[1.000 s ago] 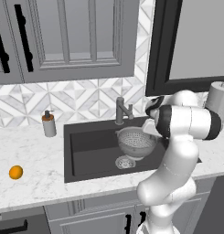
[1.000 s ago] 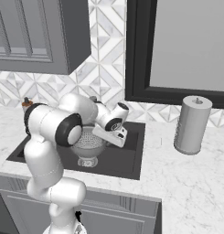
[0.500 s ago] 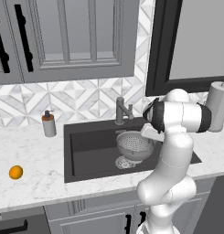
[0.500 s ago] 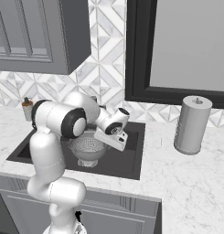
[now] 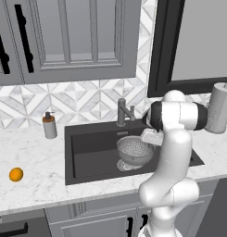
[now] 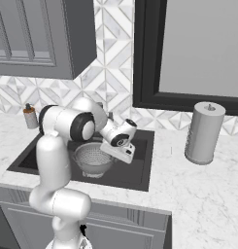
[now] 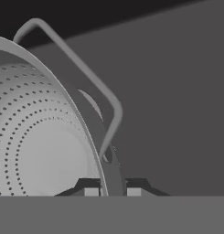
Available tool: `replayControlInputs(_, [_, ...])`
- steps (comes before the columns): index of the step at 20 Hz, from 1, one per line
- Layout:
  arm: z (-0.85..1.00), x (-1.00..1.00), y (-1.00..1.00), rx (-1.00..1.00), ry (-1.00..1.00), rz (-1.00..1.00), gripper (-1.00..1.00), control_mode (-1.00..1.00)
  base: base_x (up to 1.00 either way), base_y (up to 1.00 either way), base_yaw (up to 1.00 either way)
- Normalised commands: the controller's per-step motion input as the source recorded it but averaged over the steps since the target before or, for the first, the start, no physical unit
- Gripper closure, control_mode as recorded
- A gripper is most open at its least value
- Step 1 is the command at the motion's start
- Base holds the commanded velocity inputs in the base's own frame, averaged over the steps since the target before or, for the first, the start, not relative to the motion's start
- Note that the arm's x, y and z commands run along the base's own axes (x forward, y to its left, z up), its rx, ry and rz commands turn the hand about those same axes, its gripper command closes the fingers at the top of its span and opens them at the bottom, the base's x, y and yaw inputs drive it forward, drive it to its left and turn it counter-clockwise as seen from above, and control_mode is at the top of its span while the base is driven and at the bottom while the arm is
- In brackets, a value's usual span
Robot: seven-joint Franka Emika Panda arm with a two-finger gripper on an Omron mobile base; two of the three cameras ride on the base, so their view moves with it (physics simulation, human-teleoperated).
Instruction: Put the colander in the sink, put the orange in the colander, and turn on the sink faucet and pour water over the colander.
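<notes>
Colander [image 5: 135, 150] in sink [image 5: 87, 157], gripper [image 7: 110, 189] clamping rim

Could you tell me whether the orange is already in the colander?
No, the orange lies on the counter left of the sink, far from the colander.

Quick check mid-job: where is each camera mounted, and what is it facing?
Left base view: behind-left of the arm, facing the sink, colander, faucet; arm at right.
Right base view: behind-right, facing the same sink and colander; arm at left, hand.
Hand view: on the hand, facing the colander's rim and handle between the fingertips.
</notes>
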Motion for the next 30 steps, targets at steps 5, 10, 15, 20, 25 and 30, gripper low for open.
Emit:
replayControlInputs(5, [-0.23, 0.11, 0.15, 0.0, 0.0, 0.0, 1.0, -1.0, 0.0, 0.0, 0.0])
replayControlInputs(10, [-0.24, 0.11, 0.12, 0.0, 0.0, 0.0, 1.0, -1.0, 0.0, 0.0, 0.0])
replayControlInputs(15, [-0.22, 0.14, 0.05, 0.0, 0.0, 0.0, 1.0, -1.0, 0.0, 0.0, 0.0])
replayControlInputs(20, [-0.21, 0.19, 0.07, 0.0, 0.0, 0.0, 1.0, -1.0, 0.0, 0.0, 0.0])
replayControlInputs(25, [-0.18, 0.07, 0.1, 0.0, 0.0, 0.0, 1.0, -1.0, 0.0, 0.0, 0.0])
replayControlInputs(30, [-0.04, -0.03, 0.22, 0.0, 0.0, 0.0, -1.0, -1.0, 0.0, 0.0, 0.0])
